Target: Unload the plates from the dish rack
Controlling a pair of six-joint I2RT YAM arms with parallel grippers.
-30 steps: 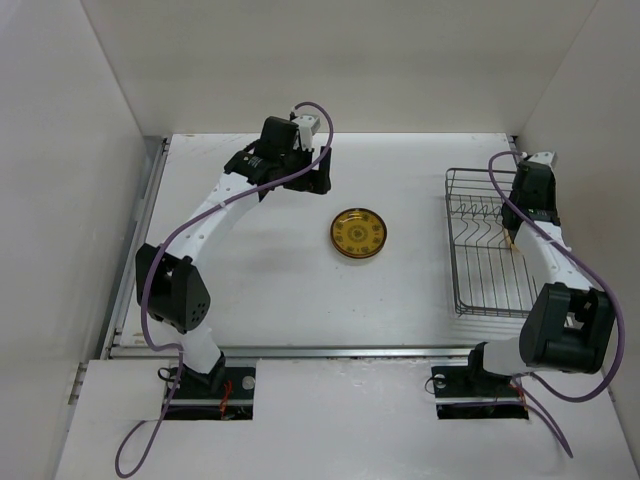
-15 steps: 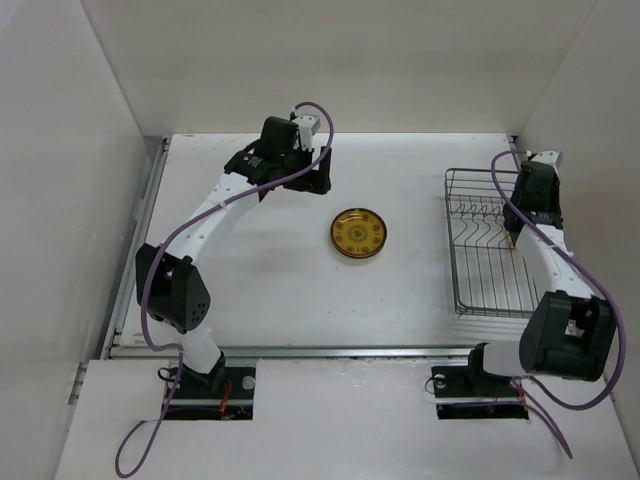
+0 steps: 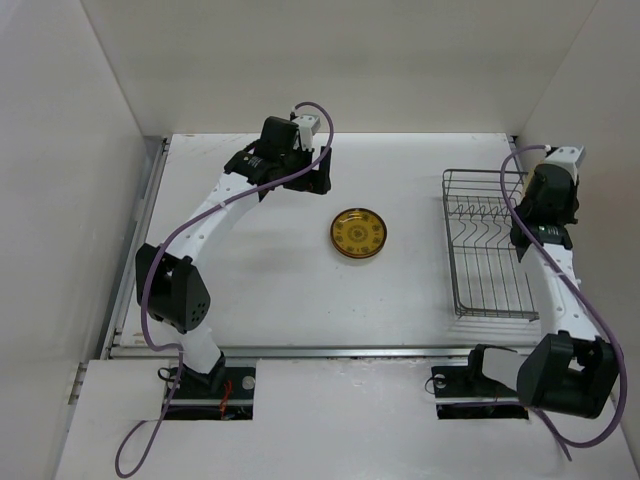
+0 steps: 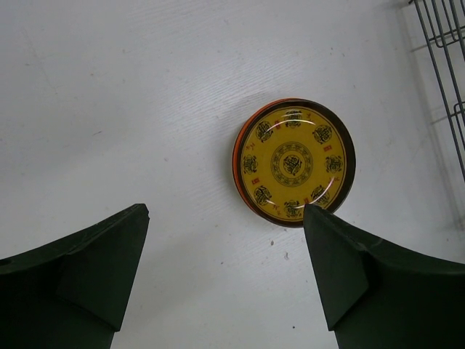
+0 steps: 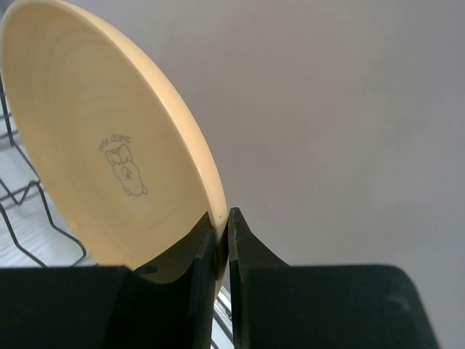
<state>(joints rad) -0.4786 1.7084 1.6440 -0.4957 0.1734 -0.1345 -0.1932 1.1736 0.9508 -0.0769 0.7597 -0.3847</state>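
A gold-patterned dark plate [image 3: 358, 233] lies flat on the white table, left of the silver wire dish rack [image 3: 488, 245]; it also shows in the left wrist view [image 4: 294, 161]. My left gripper [image 4: 225, 211] is open and empty, held above the table just short of that plate; in the top view it is near the middle, just up and left of the plate. My right gripper [image 5: 221, 225] is shut on the rim of a tan plate [image 5: 102, 145] with a small cartoon animal printed on it and holds it on edge by the rack's right side [image 3: 540, 232]. No other plates show in the rack.
The rack's wires [image 5: 22, 196] are below and left of the tan plate. The enclosure's right wall [image 3: 600, 150] is close behind my right arm. A metal rail [image 3: 300, 350] runs along the table's near edge.
My right arm has swung to the right and drawn away from over the rack, with the tan plate in its grip. The left arm and the gold-patterned plate have not moved.
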